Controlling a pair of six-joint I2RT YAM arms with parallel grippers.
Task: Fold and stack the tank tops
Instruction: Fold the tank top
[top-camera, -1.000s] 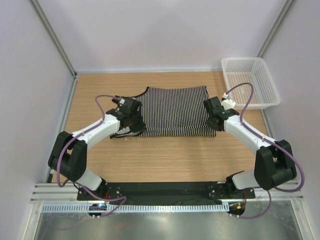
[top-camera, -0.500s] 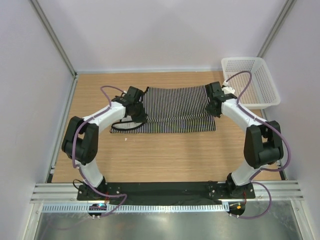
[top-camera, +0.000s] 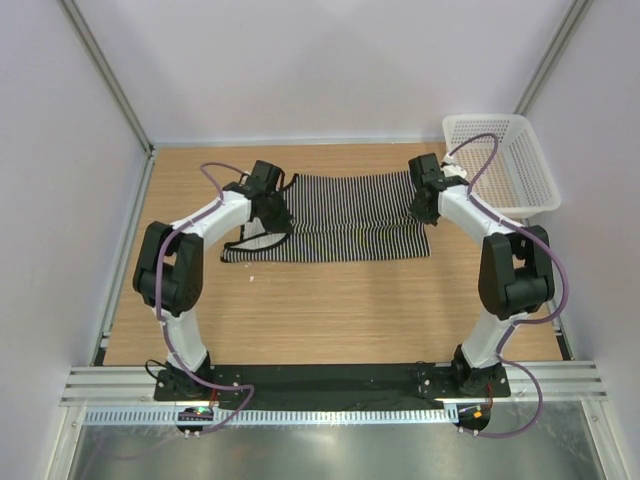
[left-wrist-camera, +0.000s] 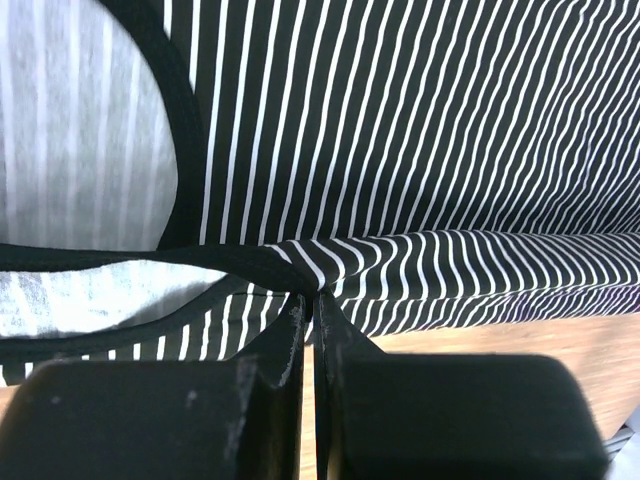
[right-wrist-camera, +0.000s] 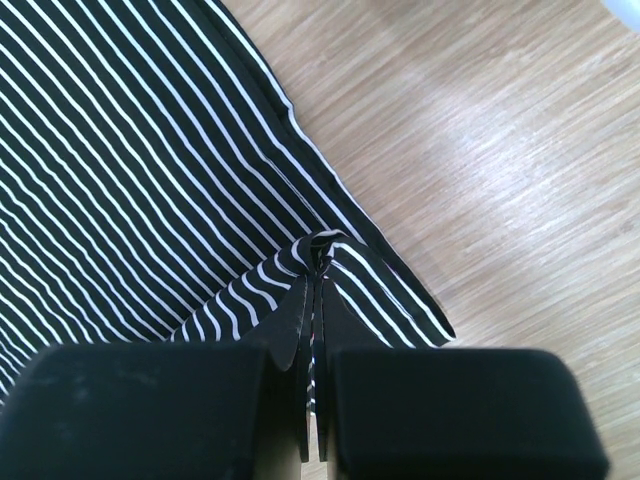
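Note:
One black-and-white striped tank top (top-camera: 345, 215) lies on the wooden table, its near edge lifted and folded toward the back. My left gripper (top-camera: 272, 207) is shut on the fabric at the tank top's left side near the black-trimmed armhole (left-wrist-camera: 170, 150); the pinched fold shows in the left wrist view (left-wrist-camera: 305, 290). My right gripper (top-camera: 420, 200) is shut on the tank top's right edge; the pinched corner shows in the right wrist view (right-wrist-camera: 318, 250). Both grippers hold the cloth just above the table.
A white plastic mesh basket (top-camera: 500, 165) stands at the back right corner, just right of my right arm. Grey walls and metal posts close the table at the back and sides. Bare wooden table (top-camera: 330, 310) lies in front of the tank top.
Both grippers moved toward the back of the table, carrying the tank top's near edge over the rest. The visible cloth is now shorter front to back.

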